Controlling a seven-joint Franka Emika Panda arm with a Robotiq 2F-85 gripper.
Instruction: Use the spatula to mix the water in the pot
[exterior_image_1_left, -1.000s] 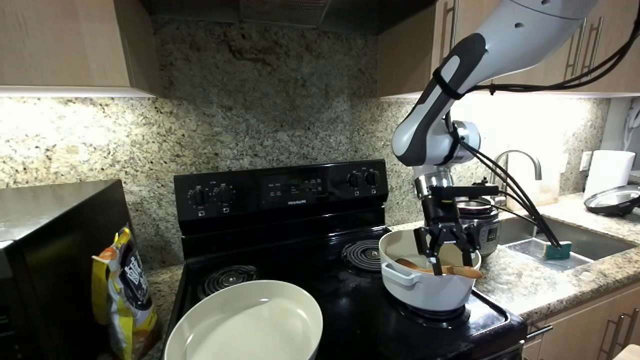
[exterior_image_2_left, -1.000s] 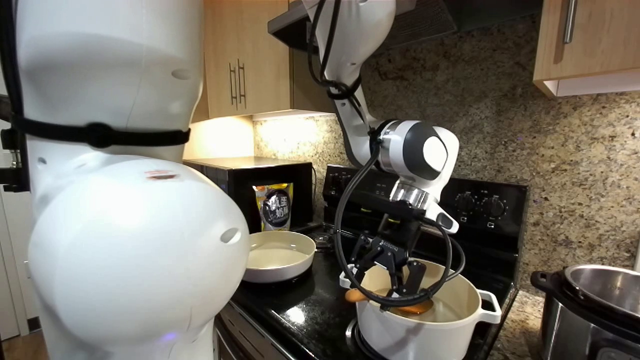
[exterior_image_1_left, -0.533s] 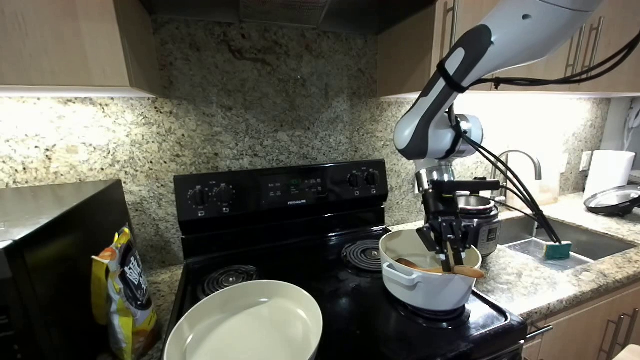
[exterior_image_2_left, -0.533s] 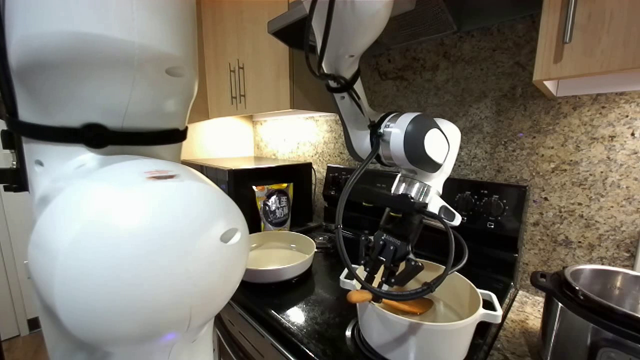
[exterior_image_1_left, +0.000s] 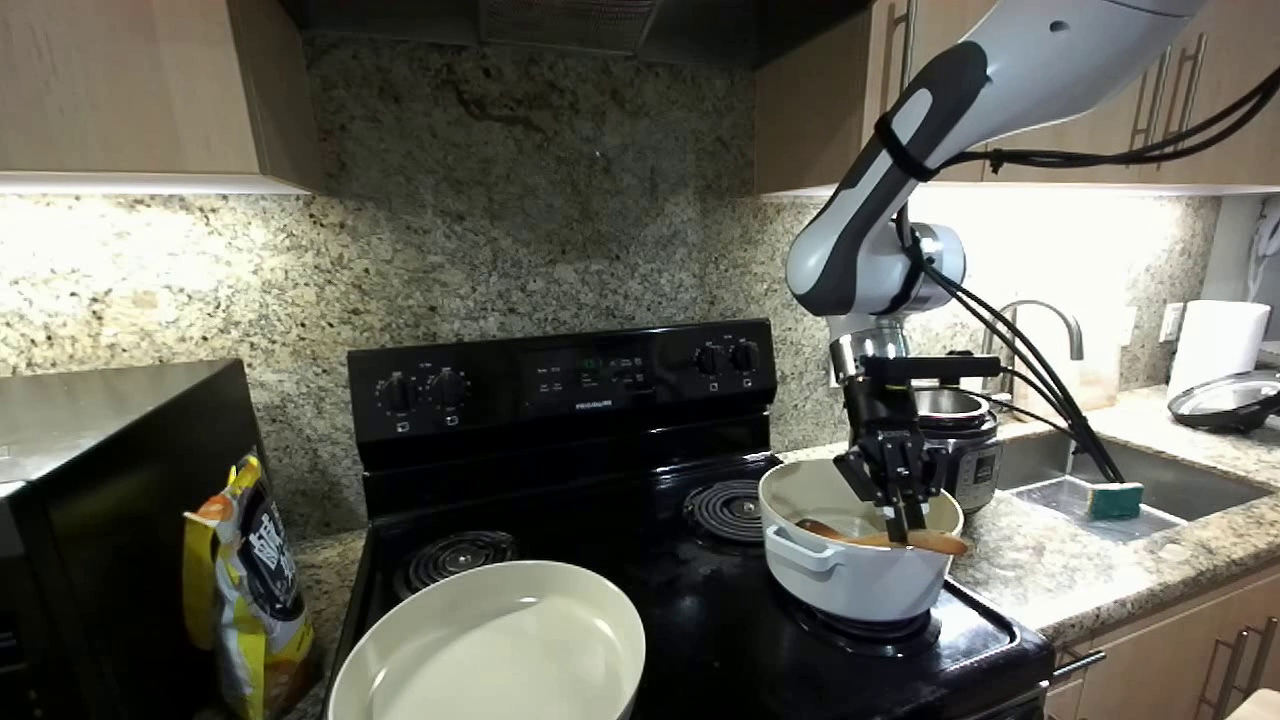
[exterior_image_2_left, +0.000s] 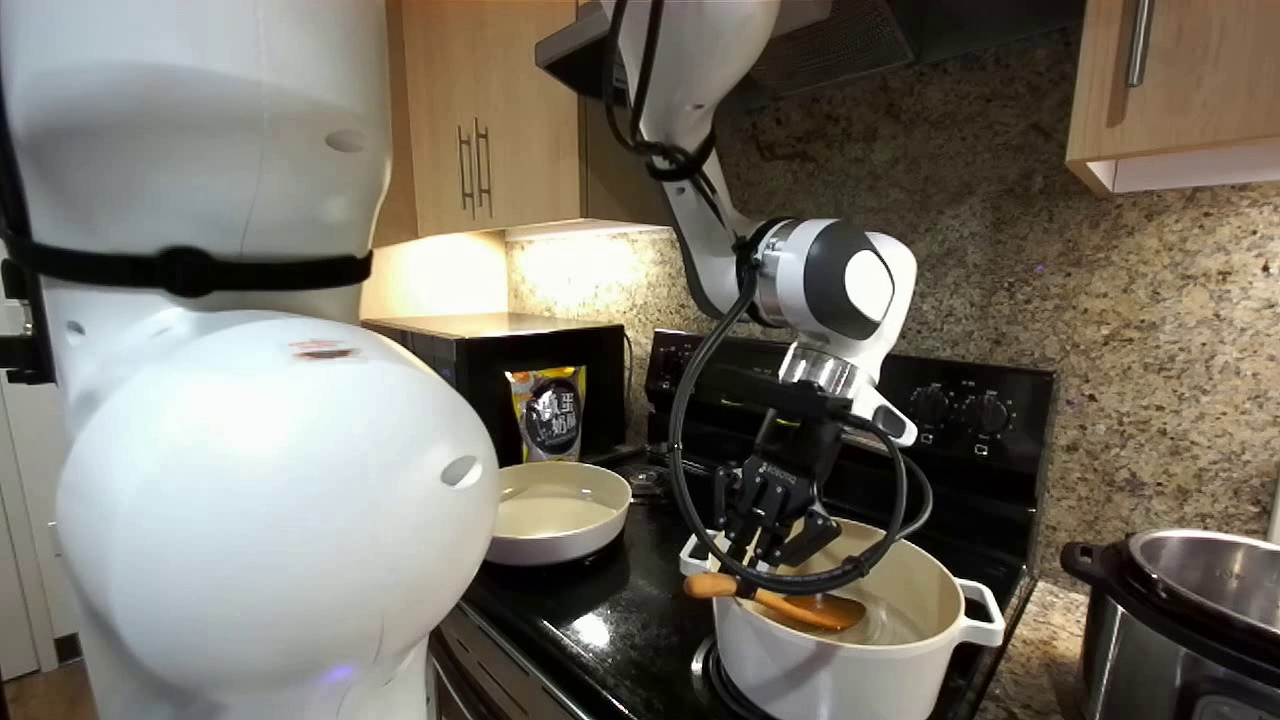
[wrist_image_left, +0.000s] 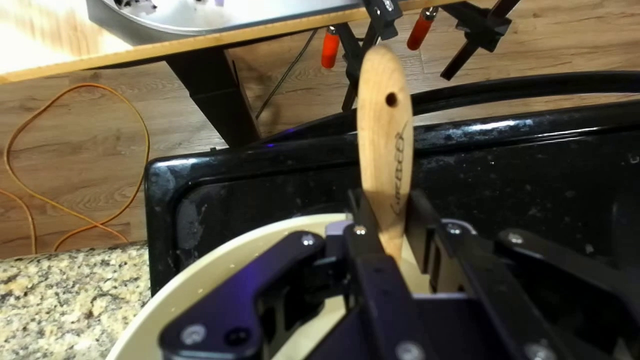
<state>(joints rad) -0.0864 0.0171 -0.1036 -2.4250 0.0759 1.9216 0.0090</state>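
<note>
Across pot (exterior_image_2_left: 825, 672) rim, spatula (exterior_image_2_left: 785, 606) slants: blade inside, handle toward stove (wrist_image_left: 280, 187) front, gripper (wrist_image_left: 387, 205) clenched on handle.

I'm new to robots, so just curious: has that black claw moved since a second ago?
Yes, slightly upward: in both exterior views the body of the gripper now sits a little higher against the stove's control panel. It has closed too.

Robot arm (exterior_image_1_left: 1085, 75), one: white, dark-panelled; reaches downward at a slant. Wrist (exterior_image_1_left: 882, 275): bent, directed down. End effector (wrist_image_left: 389, 205): black, two-fingered, hangs slightly tilted. Fingers (wrist_image_left: 367, 250): drawn nearly together, in a closed grip; run side by side in the wrist view.
</note>
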